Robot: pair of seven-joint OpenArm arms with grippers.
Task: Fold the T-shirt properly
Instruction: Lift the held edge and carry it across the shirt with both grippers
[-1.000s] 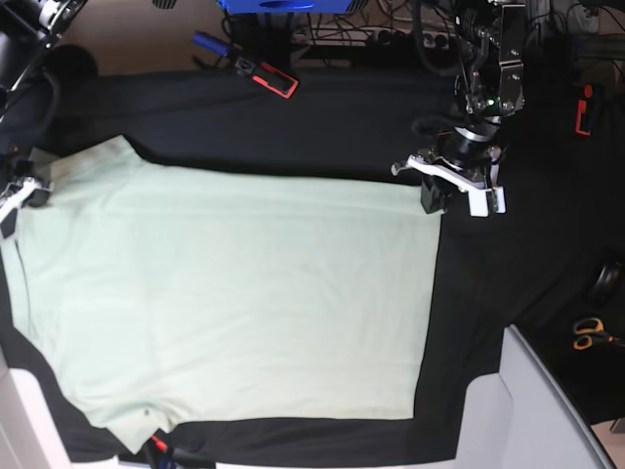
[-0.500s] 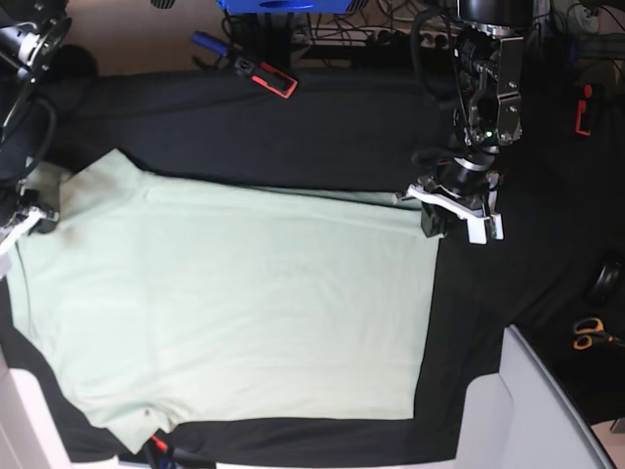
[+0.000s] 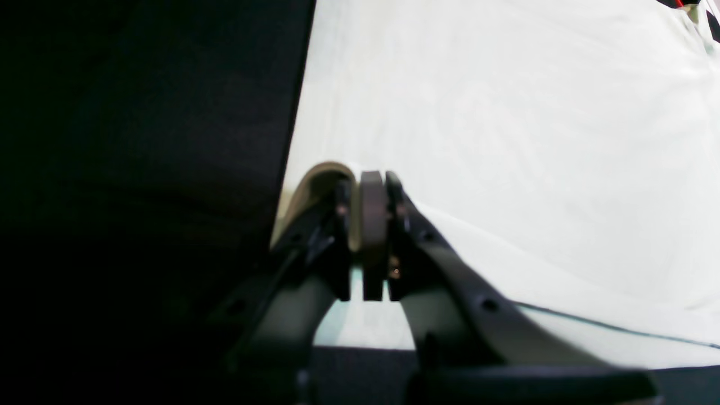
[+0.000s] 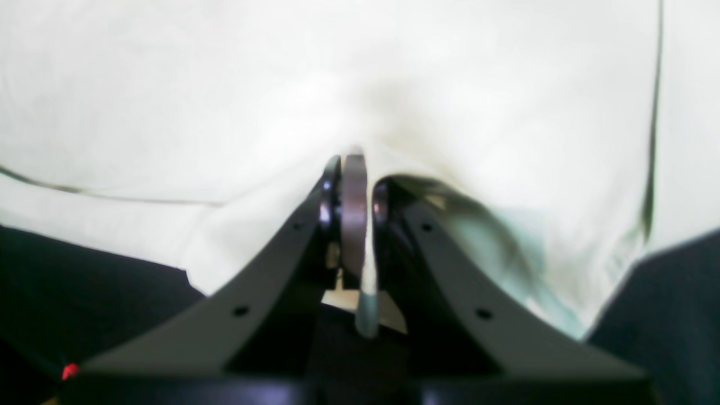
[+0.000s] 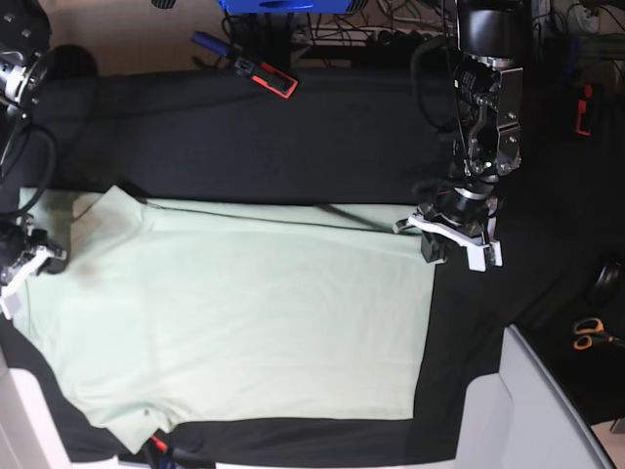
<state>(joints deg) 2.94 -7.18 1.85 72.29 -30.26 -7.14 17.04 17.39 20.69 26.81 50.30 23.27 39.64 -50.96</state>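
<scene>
The pale mint T-shirt [image 5: 244,313] lies spread on the black table cloth [image 5: 293,147], its far edge lifted and drawn over the body. My left gripper [image 5: 433,246] is shut on the shirt's far right corner; the left wrist view shows its tips [image 3: 372,188] pinching the cloth edge of the T-shirt [image 3: 506,112]. My right gripper [image 5: 39,256] is shut on the far left part by the sleeve. In the right wrist view the T-shirt [image 4: 225,84] bunches into a ridge at the closed tips [image 4: 351,169].
A red-and-black tool [image 5: 269,76] and a blue tool [image 5: 210,44] lie at the table's far edge. Orange-handled scissors [image 5: 589,332] rest at the right. A grey-white bin [image 5: 547,410] stands at the near right corner. A small red item [image 5: 156,447] peeks out at the shirt's near edge.
Both grippers have moved toward the near side, each still shut on the shirt. The shirt's far edge has come with them, uncovering more black cloth behind it.
</scene>
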